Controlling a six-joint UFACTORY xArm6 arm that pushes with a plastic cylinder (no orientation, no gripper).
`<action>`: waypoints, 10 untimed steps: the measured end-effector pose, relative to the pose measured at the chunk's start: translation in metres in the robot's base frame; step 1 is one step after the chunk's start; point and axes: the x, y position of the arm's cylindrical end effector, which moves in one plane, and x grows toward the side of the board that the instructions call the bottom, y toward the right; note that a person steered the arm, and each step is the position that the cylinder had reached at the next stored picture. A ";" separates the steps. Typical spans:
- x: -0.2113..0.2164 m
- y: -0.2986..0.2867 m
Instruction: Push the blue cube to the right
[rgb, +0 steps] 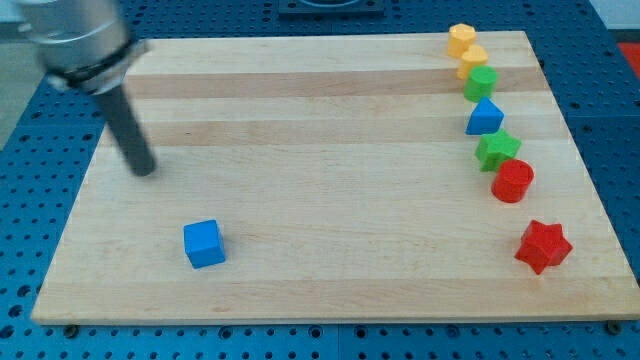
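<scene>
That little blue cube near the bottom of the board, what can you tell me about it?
The blue cube is a small, solid-looking block, bright blue with a matte, plastic-like finish. It sits flat on the wooden board, turned slightly askew, near the view's bottom left. Nothing touches it: my tip is above and left of it, well apart, and the other blocks line the view's right.

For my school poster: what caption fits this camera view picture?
My tip sits up-left of the blue cube, apart from it, on the wooden board.
</scene>
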 end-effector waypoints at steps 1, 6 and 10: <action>0.068 0.016; 0.044 0.255; 0.027 0.323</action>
